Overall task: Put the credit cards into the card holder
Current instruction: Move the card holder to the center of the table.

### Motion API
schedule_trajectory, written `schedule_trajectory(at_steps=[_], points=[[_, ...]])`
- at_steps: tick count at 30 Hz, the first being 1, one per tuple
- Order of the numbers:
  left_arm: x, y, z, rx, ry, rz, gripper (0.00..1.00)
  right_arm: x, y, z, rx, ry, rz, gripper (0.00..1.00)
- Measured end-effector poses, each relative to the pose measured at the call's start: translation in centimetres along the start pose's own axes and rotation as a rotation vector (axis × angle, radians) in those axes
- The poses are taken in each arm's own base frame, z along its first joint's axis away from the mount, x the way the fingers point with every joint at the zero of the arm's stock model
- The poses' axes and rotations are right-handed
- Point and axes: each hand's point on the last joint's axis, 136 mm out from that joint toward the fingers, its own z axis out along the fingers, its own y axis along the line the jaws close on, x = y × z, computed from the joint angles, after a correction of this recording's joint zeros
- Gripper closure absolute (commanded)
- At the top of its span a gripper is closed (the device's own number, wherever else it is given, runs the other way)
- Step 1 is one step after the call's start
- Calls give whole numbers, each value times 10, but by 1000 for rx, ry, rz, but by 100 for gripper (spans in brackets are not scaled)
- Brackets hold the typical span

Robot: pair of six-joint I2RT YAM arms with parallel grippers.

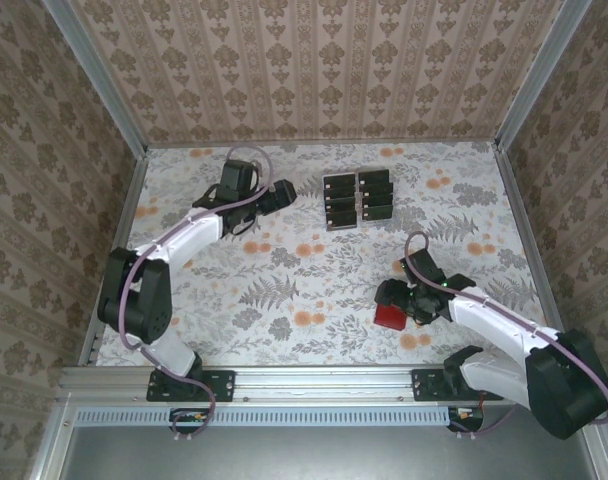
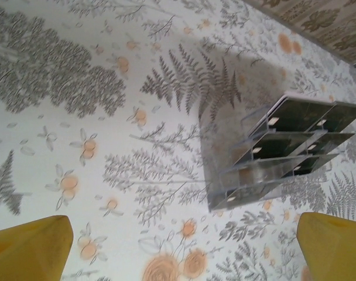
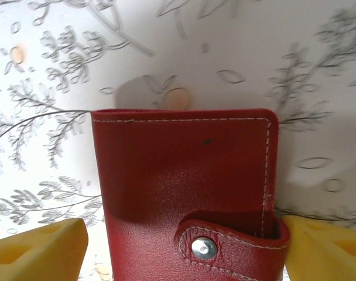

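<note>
Your card holder point(image 1: 389, 317) lies closed and flat on the counter point(image 1: 314, 280), towards its near right part. In the right wrist view its red cover point(image 3: 184, 187) faces up, with the snap tab point(image 3: 225, 240) folded over the near right edge and its metal stud showing.

Your right hand point(image 1: 402, 300) sits low over it with the jaws apart and the holder between them. One yellow finger point(image 3: 324, 252) is right against the holder's tab-side edge. The other point(image 3: 37, 252) stands just beside the opposite edge with a sliver of counter between, so nothing is clamped.

The credit cards point(image 1: 359, 200) are well apart from the holder, towards the far middle of the counter. They are dark and stand in tiered rows inside a clear stand point(image 2: 236, 187).

Your left hand point(image 1: 280, 196) is just to the left of that stand, with its jaws wide apart. Its wrist view shows the yellow fingers point(image 2: 26, 246) at the bottom corners, with only patterned counter between them.
</note>
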Motion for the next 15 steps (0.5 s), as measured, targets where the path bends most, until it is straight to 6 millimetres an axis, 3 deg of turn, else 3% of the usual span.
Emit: schedule_trajectory(at_steps=[9,15], points=[[22,11,-29,-7,-4,0,0,-11,67,13,-113,-1,0,16],[39,25,-35,-37,12,-7,0,-31,145,36,-167,14,-53,18]])
